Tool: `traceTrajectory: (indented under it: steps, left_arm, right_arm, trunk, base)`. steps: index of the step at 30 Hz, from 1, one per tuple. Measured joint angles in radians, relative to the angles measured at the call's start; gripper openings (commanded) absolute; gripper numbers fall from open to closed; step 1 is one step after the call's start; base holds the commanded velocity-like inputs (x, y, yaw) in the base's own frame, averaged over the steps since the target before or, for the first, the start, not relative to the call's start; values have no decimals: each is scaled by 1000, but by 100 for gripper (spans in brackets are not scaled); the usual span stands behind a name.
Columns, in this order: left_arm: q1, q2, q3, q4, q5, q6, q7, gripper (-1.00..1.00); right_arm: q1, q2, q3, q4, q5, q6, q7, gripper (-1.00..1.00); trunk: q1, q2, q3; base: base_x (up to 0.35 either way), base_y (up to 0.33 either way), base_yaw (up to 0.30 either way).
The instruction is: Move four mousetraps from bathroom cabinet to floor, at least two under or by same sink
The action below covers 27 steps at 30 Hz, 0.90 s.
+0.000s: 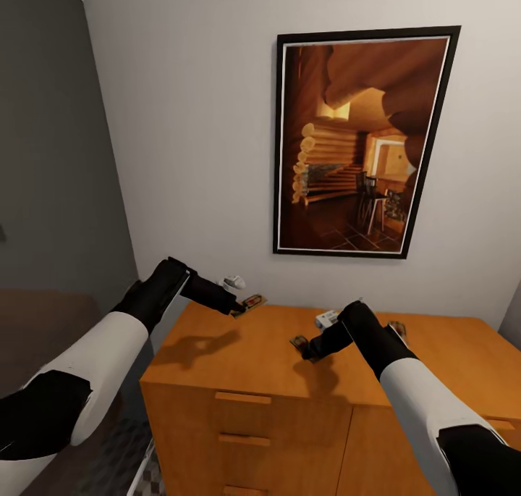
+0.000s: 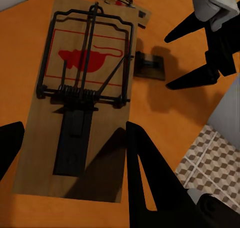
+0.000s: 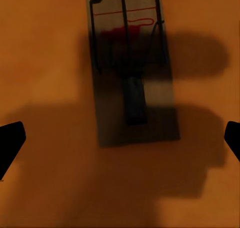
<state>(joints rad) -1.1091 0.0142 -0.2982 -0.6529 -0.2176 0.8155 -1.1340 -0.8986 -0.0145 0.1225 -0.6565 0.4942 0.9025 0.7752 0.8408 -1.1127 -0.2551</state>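
head view: both arms reach over the cabinet (image 1: 246, 351), traps on top, none on the floor yet. left wrist view: left gripper (image 2: 70, 138) closed around a mousetrap (image 2: 80, 93), gripping it. right wrist view: right gripper (image 3: 120, 138) wide open above another trap (image 3: 131, 63).

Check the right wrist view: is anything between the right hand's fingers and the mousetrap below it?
Nothing. In the right wrist view the mousetrap lies flat on the cabinet; between it and the open right hand is bare, shadowed wood.
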Motion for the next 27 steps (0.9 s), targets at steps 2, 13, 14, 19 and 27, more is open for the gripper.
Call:
traceTrajectory:
  steps: [2,13,14,19,27]
  left_arm:
    - [0,-3,0,0,0,0,0,-100]
    - [1,-5,1,-3,0,1,-2,-100]
    - [0,-5,1,-3,0,1,-2,-100]
    - [0,-5,1,-3,0,2,-1,-100]
    - [1,-5,2,-3,0,1,-2,-100]
  right_arm:
    - [0,0,0,0,6,0,0,100]
    - [4,1,0,0,34,-1,0,100]
    - [4,1,0,0,35,-2,0,100]
    - [5,1,0,0,35,-2,0,100]
    - [6,4,0,0,35,-1,0,100]
  trunk:
    - [8,-14,-6]
    - [35,-63,-28]
    - [35,-63,-28]
    - [35,-63,-28]
    - [34,-63,-28]
  base:
    - [0,0,0]
    - [0,0,0]
    - [0,0,0]
    - [0,0,0]
    - [104,30,0]
